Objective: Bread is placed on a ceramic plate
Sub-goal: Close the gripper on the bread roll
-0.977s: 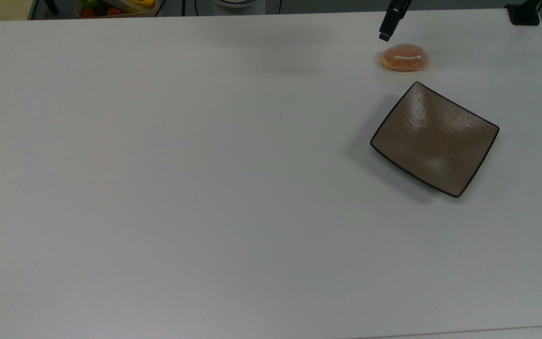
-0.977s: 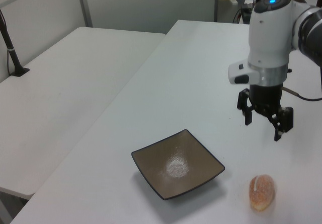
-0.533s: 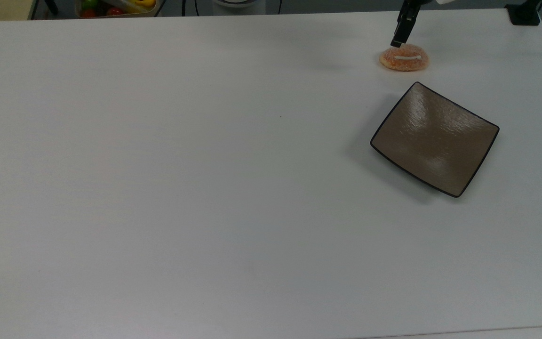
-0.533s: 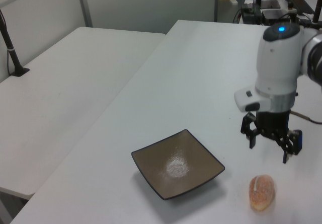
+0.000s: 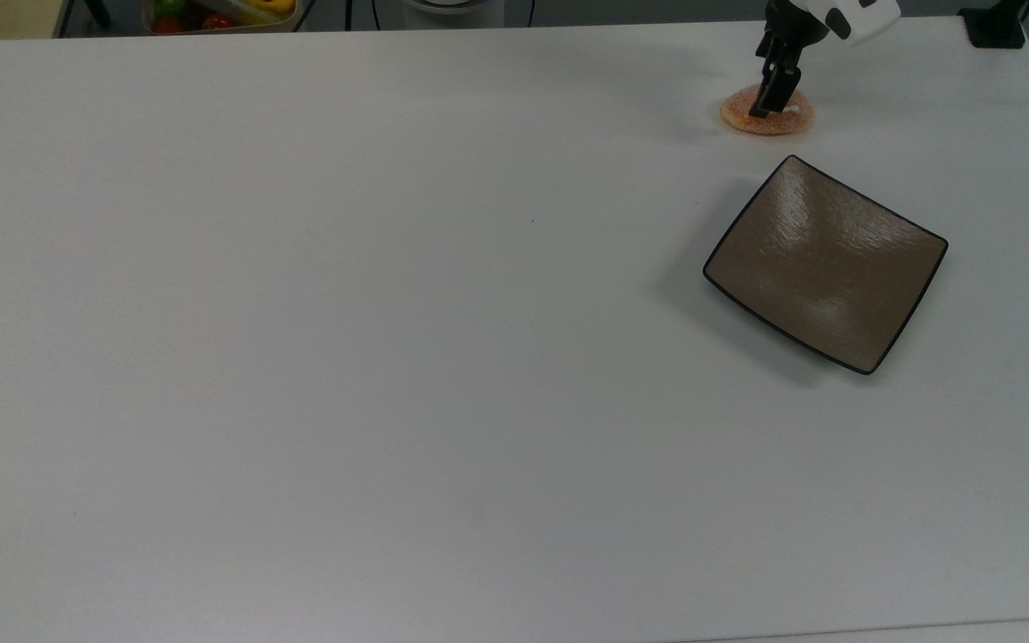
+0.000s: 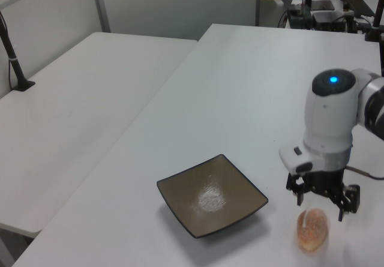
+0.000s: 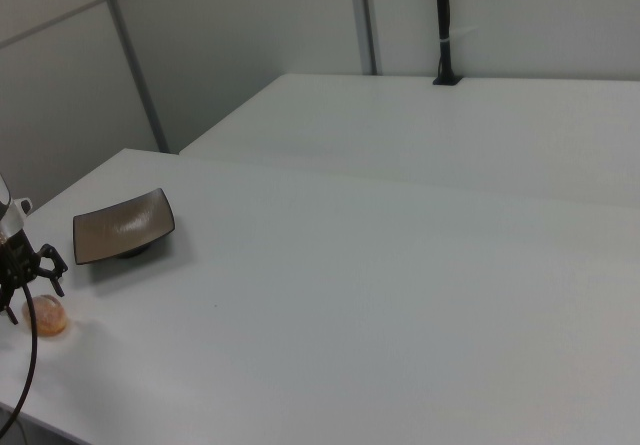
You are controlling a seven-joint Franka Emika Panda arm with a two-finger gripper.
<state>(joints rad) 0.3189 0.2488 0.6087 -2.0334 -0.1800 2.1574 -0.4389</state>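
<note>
We see the bread (image 6: 312, 228) on the desk (image 5: 389, 357), just beside the bare ceramic plate (image 6: 211, 195). Our hand (image 6: 321, 200) sits spread over it; gripping, lifting and placing remain.

Hand (image 6: 319, 200) dropped from above and beyond the bread (image 6: 312, 229) to right over it, open fingers now straddling its top; arm followed down.
</note>
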